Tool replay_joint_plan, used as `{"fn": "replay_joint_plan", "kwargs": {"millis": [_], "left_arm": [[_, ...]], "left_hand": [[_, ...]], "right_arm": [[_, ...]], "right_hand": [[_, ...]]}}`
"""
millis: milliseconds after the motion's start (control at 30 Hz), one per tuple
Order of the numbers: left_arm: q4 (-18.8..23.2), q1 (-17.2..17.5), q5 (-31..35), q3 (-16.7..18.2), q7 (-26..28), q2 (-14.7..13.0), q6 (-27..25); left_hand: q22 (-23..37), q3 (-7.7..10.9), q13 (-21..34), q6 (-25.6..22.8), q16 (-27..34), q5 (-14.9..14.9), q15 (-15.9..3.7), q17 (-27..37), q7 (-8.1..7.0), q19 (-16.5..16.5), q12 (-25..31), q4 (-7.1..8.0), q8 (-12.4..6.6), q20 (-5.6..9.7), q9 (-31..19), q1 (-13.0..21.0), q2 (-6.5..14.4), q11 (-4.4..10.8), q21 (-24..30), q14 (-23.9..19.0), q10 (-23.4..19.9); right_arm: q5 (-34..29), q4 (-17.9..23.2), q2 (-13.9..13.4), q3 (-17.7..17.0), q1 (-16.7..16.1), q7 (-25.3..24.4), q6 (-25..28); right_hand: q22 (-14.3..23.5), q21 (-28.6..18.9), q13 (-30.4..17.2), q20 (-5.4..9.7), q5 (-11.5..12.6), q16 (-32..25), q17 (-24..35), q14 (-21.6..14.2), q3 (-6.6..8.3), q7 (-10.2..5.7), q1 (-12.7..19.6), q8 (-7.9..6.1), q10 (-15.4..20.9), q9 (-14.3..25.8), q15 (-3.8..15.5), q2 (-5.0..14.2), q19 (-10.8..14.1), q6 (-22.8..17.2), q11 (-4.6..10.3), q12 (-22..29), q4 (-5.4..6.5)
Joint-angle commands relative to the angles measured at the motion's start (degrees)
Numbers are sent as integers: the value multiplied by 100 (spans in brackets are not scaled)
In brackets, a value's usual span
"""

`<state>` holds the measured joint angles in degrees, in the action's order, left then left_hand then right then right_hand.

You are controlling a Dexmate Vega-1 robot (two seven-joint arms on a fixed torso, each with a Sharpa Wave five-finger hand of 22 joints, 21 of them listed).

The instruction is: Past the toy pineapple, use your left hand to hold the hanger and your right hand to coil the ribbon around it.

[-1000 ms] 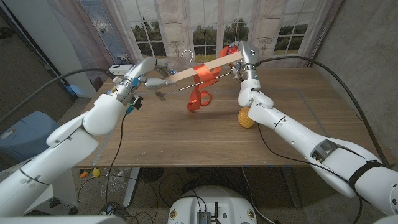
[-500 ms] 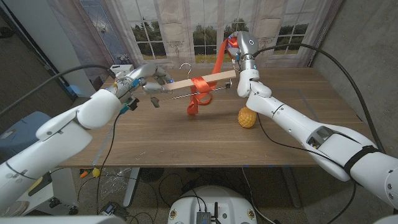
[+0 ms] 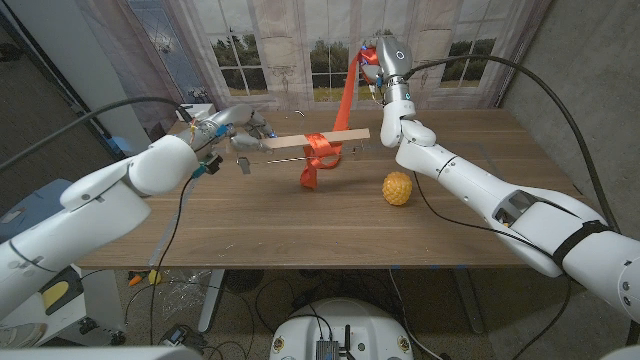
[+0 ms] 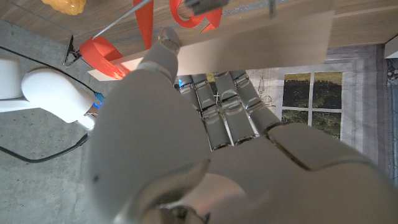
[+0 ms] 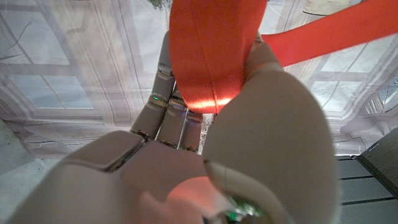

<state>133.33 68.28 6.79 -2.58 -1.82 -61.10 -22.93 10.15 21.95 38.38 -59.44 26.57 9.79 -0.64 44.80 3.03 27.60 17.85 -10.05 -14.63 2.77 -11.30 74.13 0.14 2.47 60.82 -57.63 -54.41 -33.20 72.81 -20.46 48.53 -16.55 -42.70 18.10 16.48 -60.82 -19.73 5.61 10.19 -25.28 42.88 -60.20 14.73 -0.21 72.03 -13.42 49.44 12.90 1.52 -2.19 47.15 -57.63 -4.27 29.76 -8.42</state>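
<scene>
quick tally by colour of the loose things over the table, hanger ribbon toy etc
Orange: 1, the ribbon, wound on the bar and running up to the right hand.
Pale wood: 1, the hanger, gripped by the left hand.
Yellow: 1, the toy pineapple on the table.
Total: 3.

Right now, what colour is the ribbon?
Orange-red ribbon, clearest in the head view, running from the right hand down to the hanger.

Wooden table (image 3: 300,225), brown plank top. Toy pineapple (image 3: 398,188) lies directly on it, yellow, below and just in front of the right hand (image 3: 378,62), well apart from the left hand (image 3: 238,128). Orange ribbon (image 3: 318,155) tail possibly touches the tabletop; hard to tell.
</scene>
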Motion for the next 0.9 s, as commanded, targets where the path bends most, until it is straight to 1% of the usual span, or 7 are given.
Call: {"fn": "replay_joint_plan", "kwargs": {"millis": [33,200,367,667,800,900], "left_arm": [[-61,-696,270,-753,246,-203,-604],[-254,-1024,353,-1077,376,-133,-617],[-421,-1343,520,-1414,474,-43,-666],[-669,-1739,708,-1809,571,125,-709],[-842,-1881,735,-1947,603,232,-635],[-991,-2003,751,-2054,600,311,-548]], "left_hand": [[-5,121,18,-116,-10,22,-1257,18,80,-23,-11,79,-34,270,-510,718,778,-4,26,-849,-65],[-4,125,19,-111,-17,22,-1258,26,78,-30,-19,81,-26,269,-513,719,779,-6,34,-850,-80],[-3,128,19,-122,-23,21,-1258,30,74,-36,-30,83,-26,269,-514,718,781,-3,41,-858,-84],[-1,133,33,-123,-44,21,-1258,37,73,-48,-48,83,-20,267,-528,718,779,-2,61,-863,-90],[0,134,41,-131,-46,21,-1258,42,69,-50,-51,83,-19,267,-529,717,779,1,68,-869,-92],[1,135,47,-129,-50,21,-1258,47,65,-52,-50,83,-16,267,-532,717,777,6,74,-872,-102]], "right_arm": [[-322,557,-249,48,-135,-255,-339],[-477,1024,-413,-54,-431,-348,-378],[-615,1502,-654,-210,-789,-446,-491],[-876,2586,-1155,-717,-1691,-742,-537],[-1019,3004,-1288,-948,-2084,-914,-522],[-1118,3230,-1311,-1107,-2339,-1077,-498]], "right_hand": [[-1,-41,-33,616,26,32,25,-932,15,173,1050,-6,315,21,1156,962,-26,-214,245,25,16],[-14,-62,-37,616,25,40,32,-938,15,174,1053,-2,315,22,1158,962,-32,-216,253,24,14],[-37,-94,-47,615,25,50,43,-950,14,168,1053,5,321,23,1157,962,-42,-220,254,25,15],[-65,-133,-43,614,23,63,56,-962,12,176,1052,13,328,25,1157,960,-55,-225,254,18,16],[-76,-151,-43,614,22,70,61,-965,11,170,1052,15,335,26,1159,958,-59,-229,251,17,15],[-85,-164,-43,613,22,76,65,-966,10,170,1053,17,336,26,1159,955,-62,-231,256,14,14]]}}
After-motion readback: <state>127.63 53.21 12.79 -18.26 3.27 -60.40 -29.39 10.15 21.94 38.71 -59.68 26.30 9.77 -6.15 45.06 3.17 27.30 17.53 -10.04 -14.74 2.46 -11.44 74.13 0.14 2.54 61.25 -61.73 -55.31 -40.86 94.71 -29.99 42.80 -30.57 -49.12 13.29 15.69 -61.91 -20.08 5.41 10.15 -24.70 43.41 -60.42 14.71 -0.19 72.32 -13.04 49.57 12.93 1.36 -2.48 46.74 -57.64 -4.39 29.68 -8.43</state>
